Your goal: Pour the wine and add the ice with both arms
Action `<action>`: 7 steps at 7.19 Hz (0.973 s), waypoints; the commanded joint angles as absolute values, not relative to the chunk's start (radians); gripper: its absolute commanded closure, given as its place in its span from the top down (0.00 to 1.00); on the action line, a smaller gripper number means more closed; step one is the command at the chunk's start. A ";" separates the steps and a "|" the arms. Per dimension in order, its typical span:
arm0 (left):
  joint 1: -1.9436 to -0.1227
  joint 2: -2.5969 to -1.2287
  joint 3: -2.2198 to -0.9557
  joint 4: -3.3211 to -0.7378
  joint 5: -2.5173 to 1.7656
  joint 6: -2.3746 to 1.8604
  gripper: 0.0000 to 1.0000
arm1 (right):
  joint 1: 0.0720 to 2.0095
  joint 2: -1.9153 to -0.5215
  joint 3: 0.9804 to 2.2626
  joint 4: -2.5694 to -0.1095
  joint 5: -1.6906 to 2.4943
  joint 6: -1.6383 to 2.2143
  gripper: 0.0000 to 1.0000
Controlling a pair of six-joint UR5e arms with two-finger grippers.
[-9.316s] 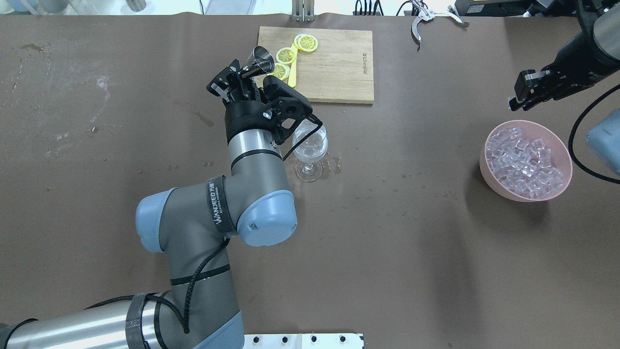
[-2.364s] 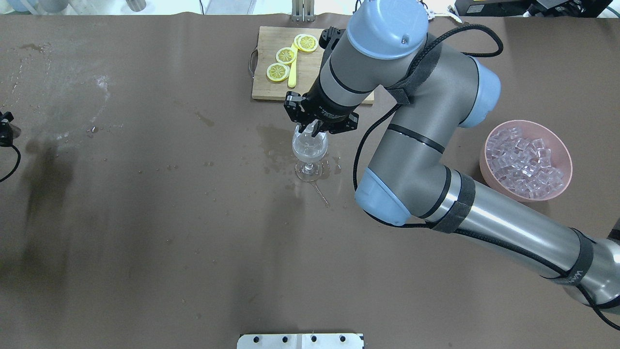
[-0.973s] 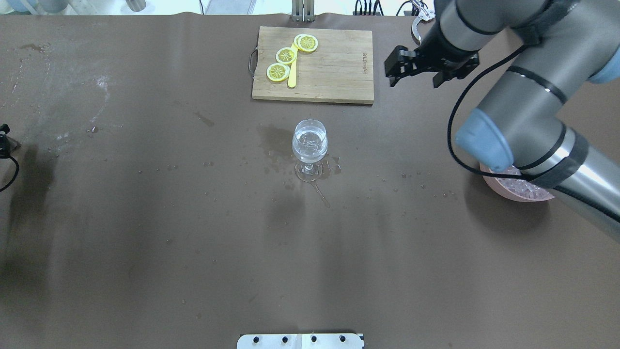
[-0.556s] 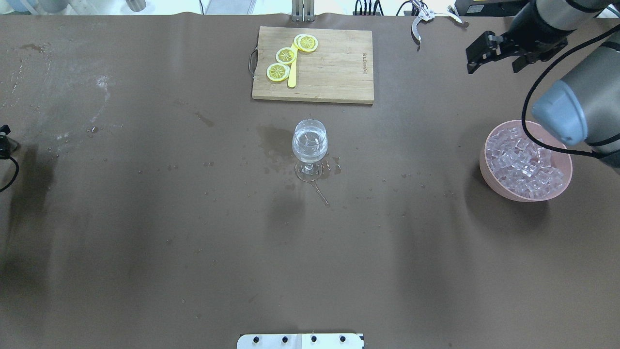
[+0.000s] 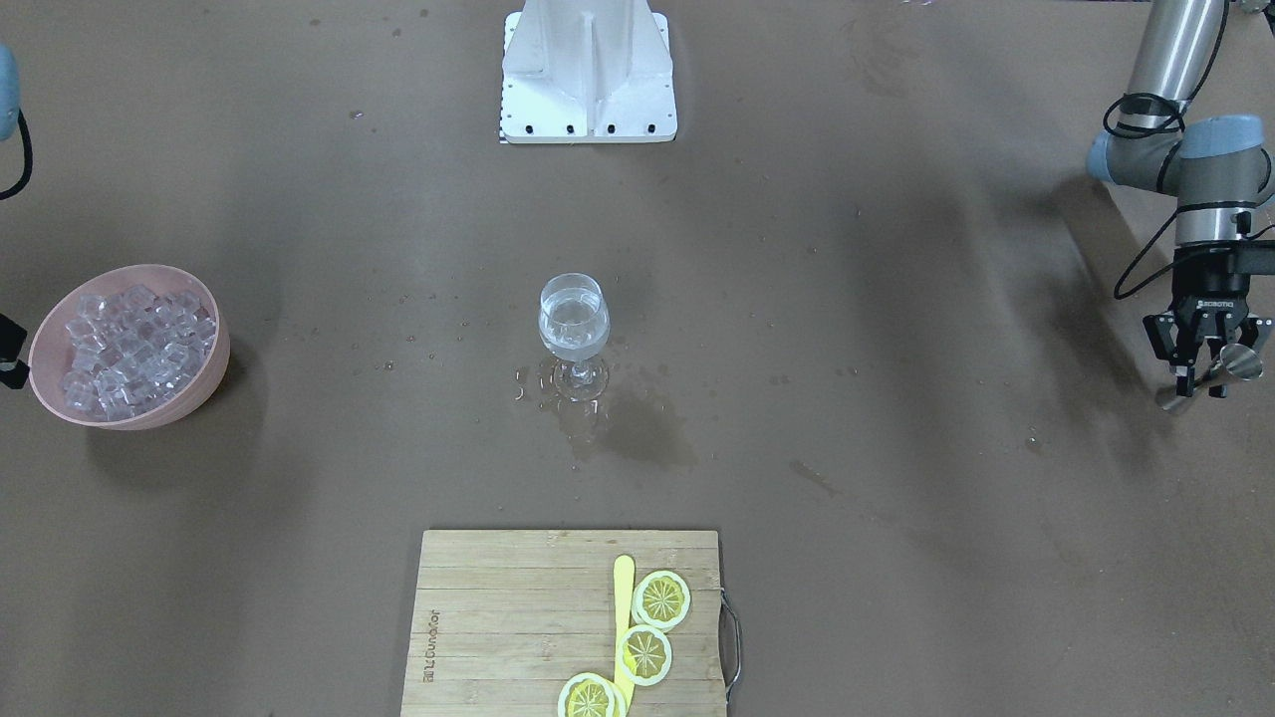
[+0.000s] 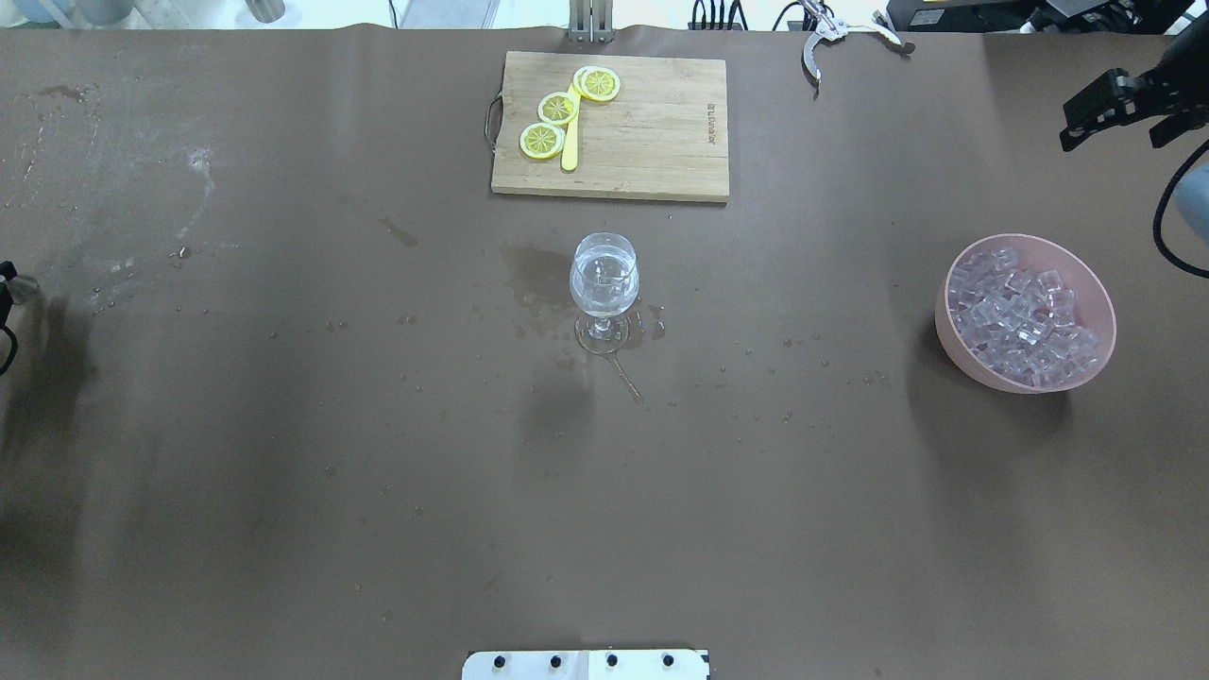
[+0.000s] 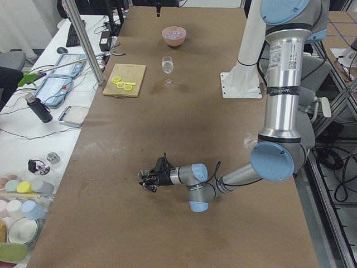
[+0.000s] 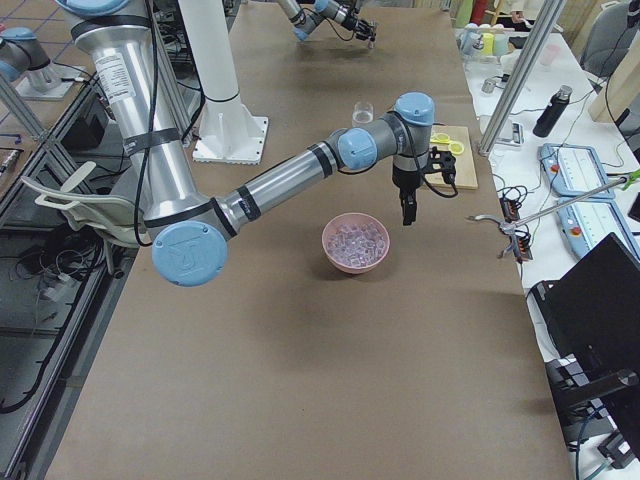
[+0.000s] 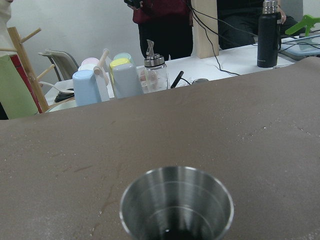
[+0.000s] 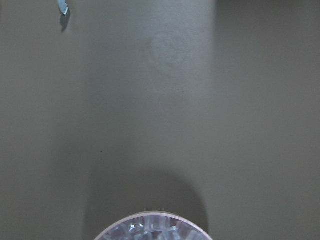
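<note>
The wine glass stands mid-table on a wet patch with clear wine in its bowl; it also shows in the front view. The pink bowl of ice sits at the right. My right gripper hangs open and empty above the table beyond the bowl, at the far right; its wrist view shows only the bowl's top. My left gripper is opening around a steel jigger at the table's far left end, tilted sideways. The jigger's cup shows low in the left wrist view.
A wooden cutting board with lemon slices and a yellow stick lies beyond the glass. Metal tongs lie at the far edge. Spilled drops and a wet stain surround the glass. The white base plate is at the near edge.
The left arm, earlier over the glass with the jigger, is off at the far left. The right arm has left the glass and swung right, past the ice bowl.
</note>
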State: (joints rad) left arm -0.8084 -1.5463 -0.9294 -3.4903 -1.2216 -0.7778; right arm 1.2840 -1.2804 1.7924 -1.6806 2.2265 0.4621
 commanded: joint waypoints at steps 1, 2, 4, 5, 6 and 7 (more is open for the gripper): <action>-0.810 -1.532 -0.937 -3.504 -1.233 -0.775 0.67 | 1.392 -1.305 1.726 -1.681 2.279 0.361 1.00; -0.811 -1.519 -0.946 -3.519 -1.262 -0.775 0.73 | 1.437 -1.331 1.698 -1.678 2.352 0.313 1.00; -0.819 -1.448 -1.031 -3.514 -1.308 -0.773 0.97 | 1.514 -1.399 1.664 -1.690 2.376 0.207 1.00; -0.833 -1.422 -1.048 -3.514 -1.343 -0.773 0.97 | 1.535 -1.425 1.654 -1.690 2.375 0.174 1.00; -0.857 -1.383 -1.075 -3.511 -1.388 -0.773 0.97 | 1.542 -1.442 1.652 -1.690 2.362 0.157 1.00; -0.895 -1.329 -1.125 -3.510 -1.457 -0.773 0.97 | 1.546 -1.451 1.651 -1.689 2.353 0.144 1.00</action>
